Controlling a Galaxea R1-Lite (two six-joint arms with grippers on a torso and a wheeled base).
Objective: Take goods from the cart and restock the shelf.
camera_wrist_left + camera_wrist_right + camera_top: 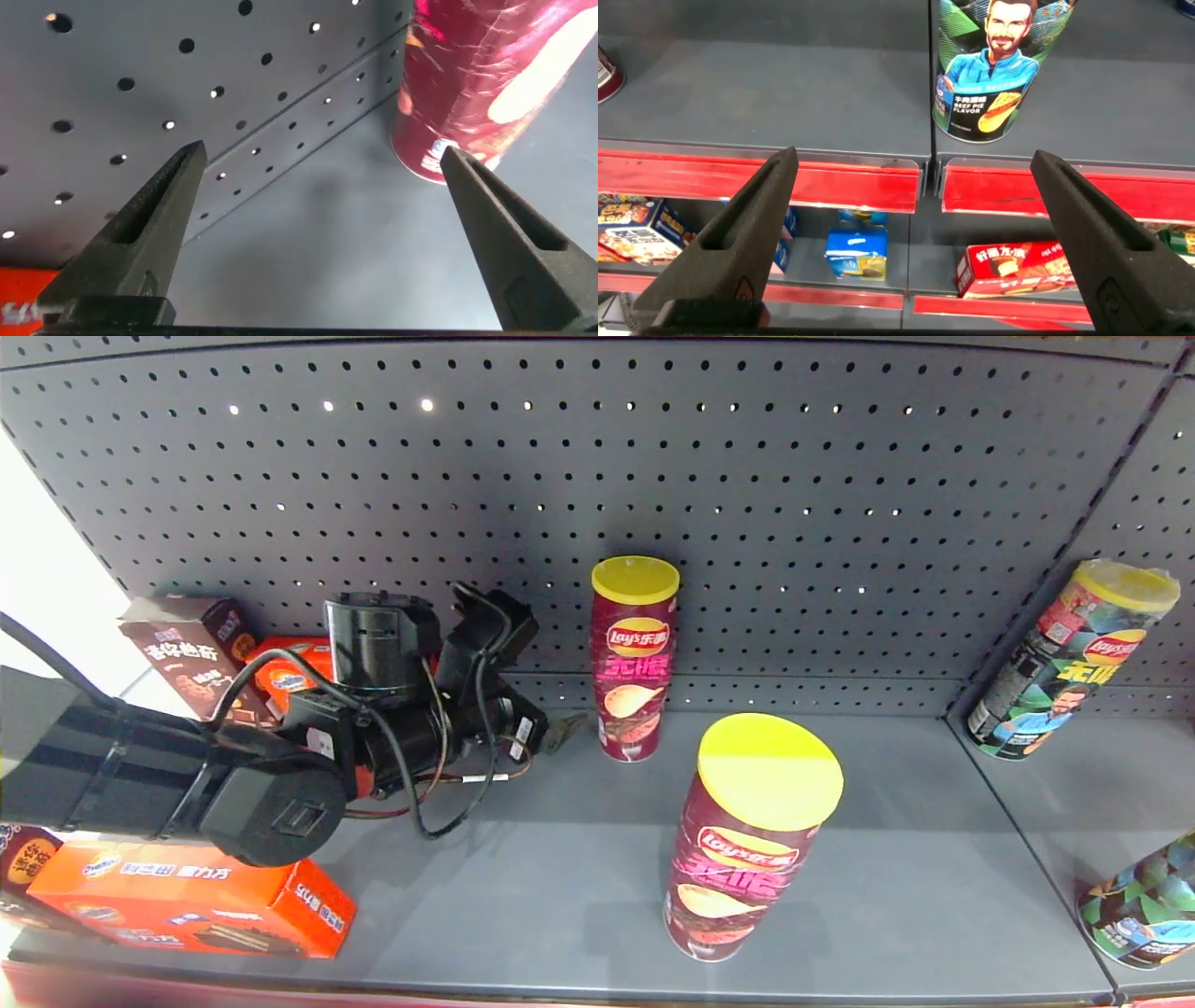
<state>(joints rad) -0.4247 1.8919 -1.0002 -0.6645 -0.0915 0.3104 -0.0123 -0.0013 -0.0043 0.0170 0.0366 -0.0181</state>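
Observation:
Two maroon chip cans with yellow lids stand upright on the grey shelf [523,896]: one at the back [635,658] by the pegboard, one near the front edge [747,840]. My left gripper [558,733] is low over the shelf just left of the back can, open and holding nothing. In the left wrist view the left gripper [322,152] has its fingers spread wide, with the back can [486,84] beyond one fingertip and apart from it. My right gripper [915,157] is open and empty in front of the shelf edge, below a green chip can [994,65].
An orange box [187,901] lies at the front left; a brown box [191,658] and another orange box [289,672] stand behind the left arm. Two green cans [1074,663] [1139,915] are in the right bay. Lower shelves hold boxed snacks [1013,266].

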